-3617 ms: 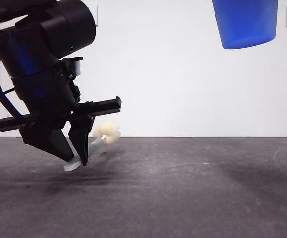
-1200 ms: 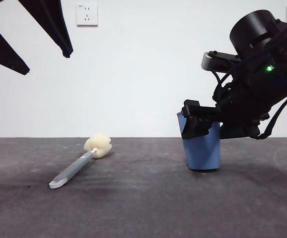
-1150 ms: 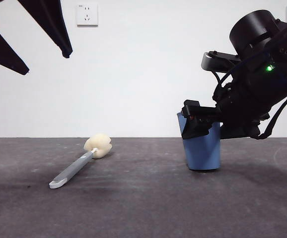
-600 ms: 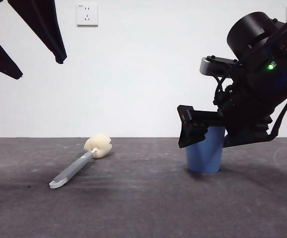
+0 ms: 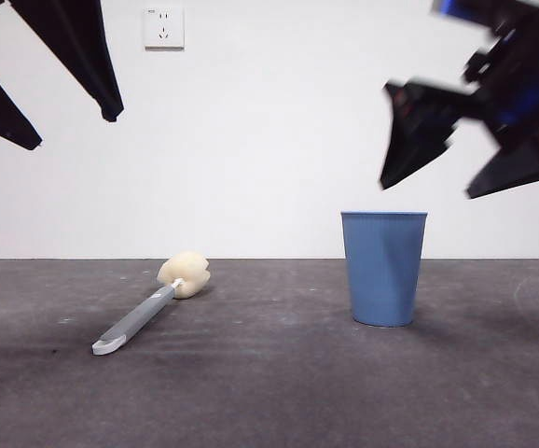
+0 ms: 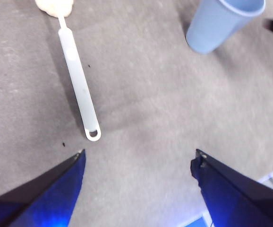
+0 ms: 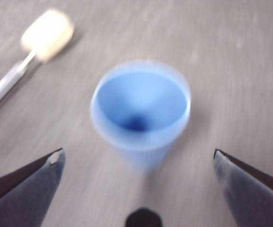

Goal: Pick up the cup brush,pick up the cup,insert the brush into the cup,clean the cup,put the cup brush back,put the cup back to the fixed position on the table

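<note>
The blue cup (image 5: 384, 268) stands upright and free on the table (image 5: 269, 392), right of centre. It also shows in the right wrist view (image 7: 141, 111) and the left wrist view (image 6: 221, 21). The cup brush (image 5: 148, 303) lies flat on the table to the left, its cream sponge head (image 5: 185, 274) towards the back. It shows in the left wrist view (image 6: 77, 80) and the right wrist view (image 7: 30, 52). My right gripper (image 5: 433, 173) is open and empty, above and right of the cup. My left gripper (image 5: 74, 131) is open and empty, high at the top left.
A white wall with a socket (image 5: 163, 27) stands behind the table.
My right gripper has let go of the cup and risen up and to the right, its jaws spread wide. The cup stays standing. The left gripper has let go of the brush and risen.
</note>
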